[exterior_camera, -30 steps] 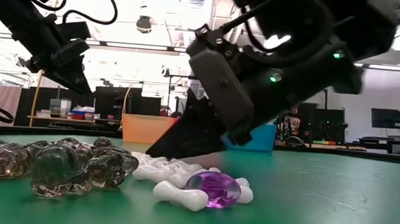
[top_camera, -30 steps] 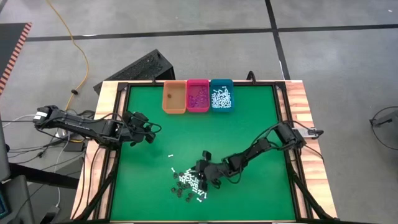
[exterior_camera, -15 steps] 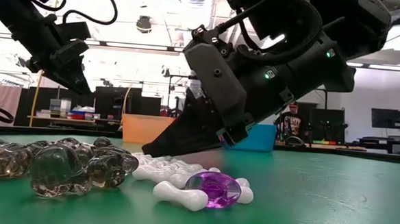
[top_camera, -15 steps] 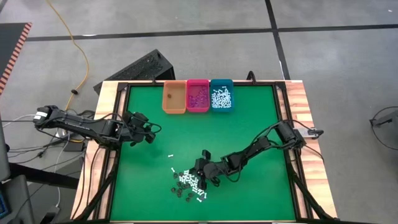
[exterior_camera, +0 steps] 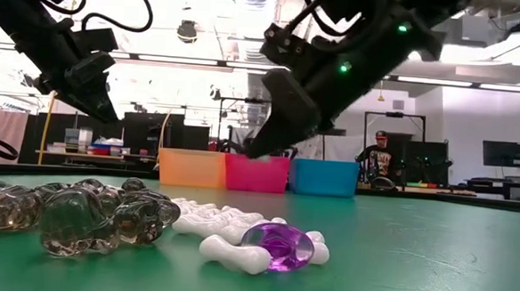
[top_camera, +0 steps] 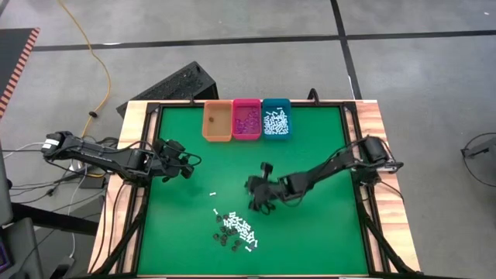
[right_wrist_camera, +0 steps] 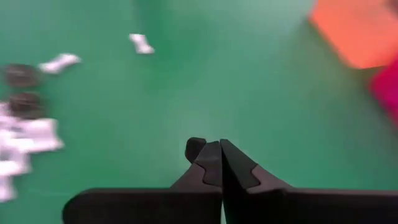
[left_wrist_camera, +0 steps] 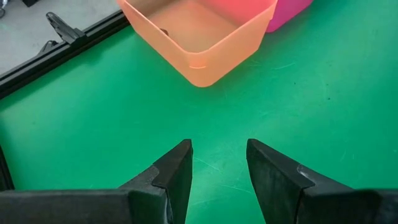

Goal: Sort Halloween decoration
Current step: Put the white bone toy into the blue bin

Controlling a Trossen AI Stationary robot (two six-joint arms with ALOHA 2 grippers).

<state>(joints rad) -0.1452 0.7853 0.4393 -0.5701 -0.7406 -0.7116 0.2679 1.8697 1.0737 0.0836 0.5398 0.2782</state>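
Dozens of tiny Halloween decoration pieces point(top_camera: 234, 229), white, purple and dark, lie heaped on the green table point(top_camera: 325, 240) near its front edge. The right gripper point(top_camera: 254, 195) hangs above the mat just beyond the heap, fingers shut and empty. The left gripper point(top_camera: 186, 164) waits near the left rim, fingers parted and empty, facing the orange bin point(left_wrist_camera: 199, 37).

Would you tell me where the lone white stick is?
In the high view, the lone white stick lies on the green mat left of centre, above the pile and below the left hand.
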